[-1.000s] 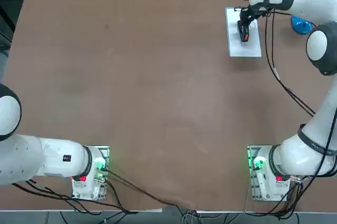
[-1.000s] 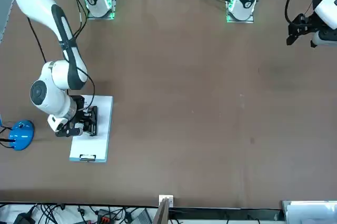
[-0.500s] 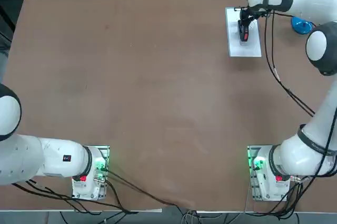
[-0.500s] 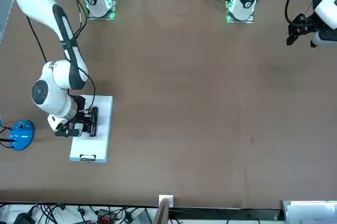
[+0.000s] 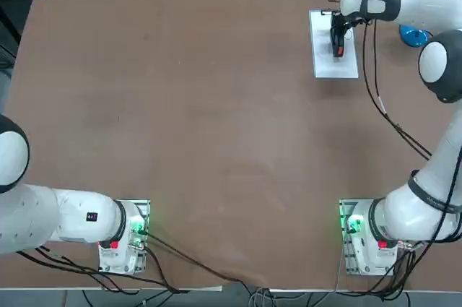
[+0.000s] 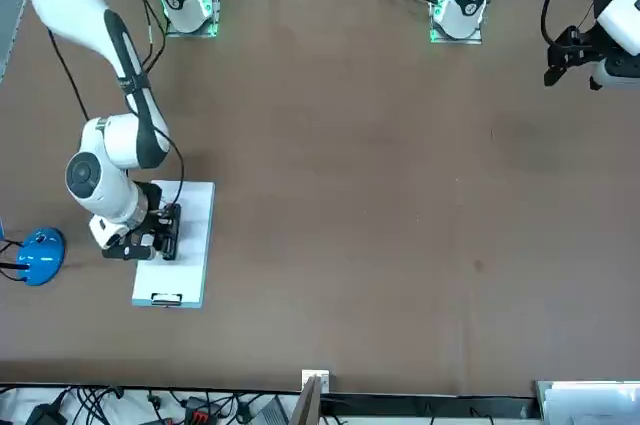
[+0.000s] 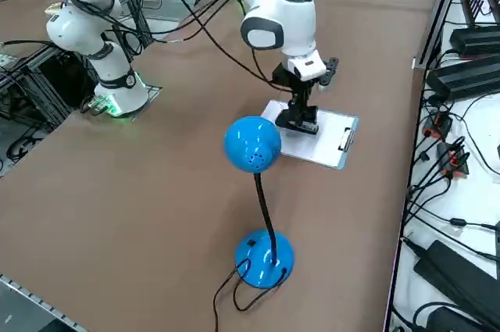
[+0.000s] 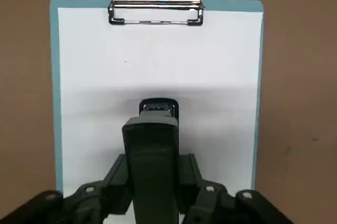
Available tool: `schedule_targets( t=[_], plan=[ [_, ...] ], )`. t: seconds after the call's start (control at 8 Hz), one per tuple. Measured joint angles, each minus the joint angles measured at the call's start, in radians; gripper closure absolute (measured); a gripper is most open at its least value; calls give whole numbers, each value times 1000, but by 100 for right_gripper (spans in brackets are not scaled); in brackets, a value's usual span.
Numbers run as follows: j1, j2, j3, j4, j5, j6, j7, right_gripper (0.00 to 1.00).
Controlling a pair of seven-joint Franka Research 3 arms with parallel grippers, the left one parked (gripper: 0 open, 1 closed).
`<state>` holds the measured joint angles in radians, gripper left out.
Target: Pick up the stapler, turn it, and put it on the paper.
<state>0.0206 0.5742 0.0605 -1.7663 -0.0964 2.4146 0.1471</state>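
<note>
The paper (image 5: 336, 67) is a white sheet on a light blue clipboard at the table's far right, with its metal clip (image 8: 156, 12) at the far short edge. My right gripper (image 5: 337, 31) is shut on the black stapler (image 5: 337, 45), whose red patch shows at the near end. The stapler lies lengthwise along the sheet, over its middle. In the front view the stapler (image 6: 167, 230) is over the paper (image 6: 190, 265) with the gripper (image 6: 158, 235) on it. The right side view shows the stapler (image 7: 299, 123) low on the paper (image 7: 328, 141); I cannot tell whether they touch. The right wrist view shows the stapler (image 8: 152, 145) between my fingers (image 8: 113, 182).
A blue desk lamp (image 7: 254, 144) stands just outside the clipboard on the robot's right, its base (image 6: 40, 255) close to the working arm. Cables and equipment line the table's far edge. Brown tabletop (image 5: 216, 105) stretches to the left of the clipboard.
The gripper has turned the stapler a little so that it lines up with the sheet's long side, and has shifted slightly towards the robot's right.
</note>
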Motion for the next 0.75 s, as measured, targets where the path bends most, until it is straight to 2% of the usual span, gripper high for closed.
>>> schedule_targets(
  t=[0.25,0.75],
  plan=[
    [1,27,0,0,0,64,0,58],
    [3,30,1,0,-4,70,-18,57]
  ],
)
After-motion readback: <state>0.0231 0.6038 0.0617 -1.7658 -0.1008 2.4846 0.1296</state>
